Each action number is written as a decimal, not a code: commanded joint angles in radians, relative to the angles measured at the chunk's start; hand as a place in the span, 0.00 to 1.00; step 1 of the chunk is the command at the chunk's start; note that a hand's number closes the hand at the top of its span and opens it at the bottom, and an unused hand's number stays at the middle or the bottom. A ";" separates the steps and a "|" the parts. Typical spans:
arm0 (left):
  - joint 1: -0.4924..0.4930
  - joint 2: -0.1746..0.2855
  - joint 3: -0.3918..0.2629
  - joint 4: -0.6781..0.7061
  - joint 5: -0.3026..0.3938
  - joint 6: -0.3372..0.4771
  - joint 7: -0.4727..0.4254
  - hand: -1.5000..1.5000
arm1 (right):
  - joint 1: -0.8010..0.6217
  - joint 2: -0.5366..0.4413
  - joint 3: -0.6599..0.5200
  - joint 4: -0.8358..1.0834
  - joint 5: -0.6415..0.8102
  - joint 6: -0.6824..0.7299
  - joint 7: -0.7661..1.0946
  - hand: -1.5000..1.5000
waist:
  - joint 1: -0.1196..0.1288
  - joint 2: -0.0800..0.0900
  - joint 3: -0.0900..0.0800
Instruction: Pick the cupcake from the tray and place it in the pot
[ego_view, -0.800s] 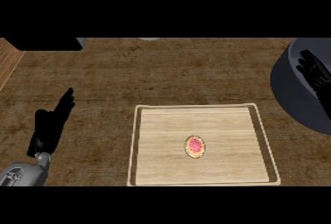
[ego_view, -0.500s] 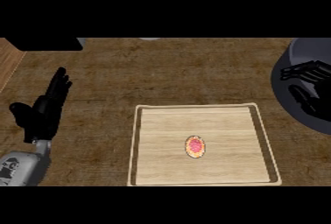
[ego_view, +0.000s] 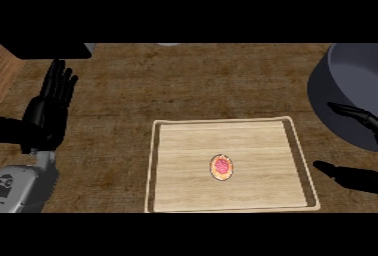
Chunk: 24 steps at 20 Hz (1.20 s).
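A small cupcake (ego_view: 221, 167) with pink icing stands a little left of the middle of a pale wooden tray (ego_view: 171, 150). The grey pot (ego_view: 347, 95) fills the right edge of the head view, beyond the tray's far right corner. My left hand (ego_view: 50, 110) is held up open at the far left, fingers straight, well away from the tray. Of my right hand (ego_view: 353, 176) only two straight black fingers show at the right edge, one by the tray's right rim and one over the pot's wall. Neither hand holds anything.
The tray lies on a dark wood counter. A black block (ego_view: 44, 49) sits at the back left, with a paler wooden strip (ego_view: 9, 70) beside it. My grey left forearm (ego_view: 22, 187) enters at the lower left.
My right hand has come down from over the pot toward the tray's right rim and mostly left the view. My left hand has risen and straightened. The cupcake has not moved.
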<state>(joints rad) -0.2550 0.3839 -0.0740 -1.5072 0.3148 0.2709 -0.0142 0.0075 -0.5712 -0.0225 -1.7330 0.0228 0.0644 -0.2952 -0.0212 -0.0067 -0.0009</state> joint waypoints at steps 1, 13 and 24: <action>0.059 -0.043 -0.032 -0.112 -0.030 0.048 0.023 0.50 | 0.140 0.008 0.041 -0.165 0.109 -0.029 -0.048 0.00 | 0.011 0.000 0.001; -0.044 -0.023 0.045 0.028 0.000 -0.045 0.011 0.50 | 0.018 -0.093 0.271 -0.430 0.358 0.169 0.558 0.00 | 0.025 0.007 -0.001; -0.032 -0.008 0.100 -0.008 -0.007 -0.106 0.046 0.50 | -0.158 0.166 0.489 -0.348 0.484 0.300 0.925 0.00 | 0.026 0.007 0.000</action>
<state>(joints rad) -0.2877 0.3463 -0.0204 -1.5087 0.2874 0.2111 0.0088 -0.0998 -0.4908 0.4168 -2.1289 0.4653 0.3361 0.5497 0.0046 -0.0001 -0.0009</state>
